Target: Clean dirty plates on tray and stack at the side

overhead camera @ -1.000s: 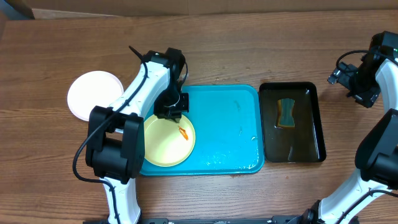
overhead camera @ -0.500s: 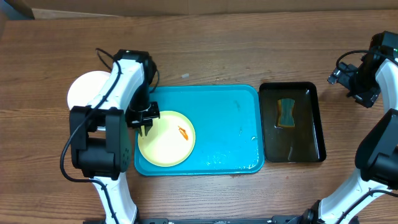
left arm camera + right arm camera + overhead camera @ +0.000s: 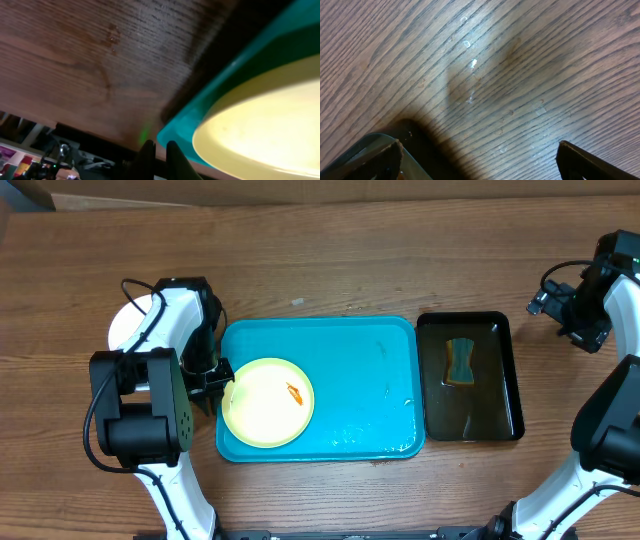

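A pale yellow-green plate [image 3: 266, 404] with a red-orange smear [image 3: 296, 392] lies in the left part of the turquoise tray [image 3: 360, 380]. A white plate [image 3: 124, 330] lies on the table left of the tray, mostly hidden by my left arm. No other plate shows. My left gripper [image 3: 212, 386] hangs at the tray's left rim, beside the yellow-green plate's left edge. In the left wrist view its fingers [image 3: 159, 152] are close together and empty, with the tray rim [image 3: 200, 117] and plate [image 3: 270, 125] to their right. My right gripper [image 3: 480, 160] is open and empty over bare wood.
A black tray [image 3: 505, 330] with a sponge [image 3: 460, 360] in shallow water stands right of the turquoise tray. Water drops lie on the turquoise tray's right part. My right arm [image 3: 585, 305] hovers at the table's far right.
My left gripper has moved left and toward the front, from over the tray's far-left part to its left rim. The right arm has not moved.
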Available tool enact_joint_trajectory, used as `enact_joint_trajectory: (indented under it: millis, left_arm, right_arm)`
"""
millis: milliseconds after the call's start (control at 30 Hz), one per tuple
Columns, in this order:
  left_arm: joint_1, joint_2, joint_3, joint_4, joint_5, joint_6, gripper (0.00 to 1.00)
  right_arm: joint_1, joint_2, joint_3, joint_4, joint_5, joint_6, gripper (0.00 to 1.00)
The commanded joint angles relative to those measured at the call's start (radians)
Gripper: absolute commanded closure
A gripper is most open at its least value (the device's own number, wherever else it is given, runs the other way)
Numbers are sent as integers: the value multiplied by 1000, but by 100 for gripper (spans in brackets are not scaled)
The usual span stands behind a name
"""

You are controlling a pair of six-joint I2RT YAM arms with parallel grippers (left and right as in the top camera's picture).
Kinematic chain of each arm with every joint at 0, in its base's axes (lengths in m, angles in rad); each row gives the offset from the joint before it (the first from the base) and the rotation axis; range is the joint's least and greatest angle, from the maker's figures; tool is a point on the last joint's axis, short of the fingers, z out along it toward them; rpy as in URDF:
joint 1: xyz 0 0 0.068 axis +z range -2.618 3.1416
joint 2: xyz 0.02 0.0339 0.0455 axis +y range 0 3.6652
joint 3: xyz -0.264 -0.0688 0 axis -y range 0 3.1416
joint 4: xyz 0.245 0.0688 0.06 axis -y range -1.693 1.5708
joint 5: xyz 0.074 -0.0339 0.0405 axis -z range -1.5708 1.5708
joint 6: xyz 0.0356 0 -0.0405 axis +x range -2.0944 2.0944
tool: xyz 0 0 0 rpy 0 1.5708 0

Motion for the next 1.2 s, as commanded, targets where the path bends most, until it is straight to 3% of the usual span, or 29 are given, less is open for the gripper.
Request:
enact_joint_trajectory:
  millis: [0, 267, 700, 1167]
  left_arm:
    - [-10, -25, -36, 33, -12, -13, 89]
    - [-37, -25, -87, 132, 59, -4, 90]
    - [-61, -25, -88, 234, 425, 103, 89]
    - [-77, -25, -85, 254, 402, 103, 84]
  right_arm:
    - [4, -22, 14, 5, 2, 5, 0]
    - [4, -22, 14, 5, 2, 5, 0]
    - [4, -22, 14, 5, 2, 5, 0]
    - [4, -22, 14, 5, 2, 5, 0]
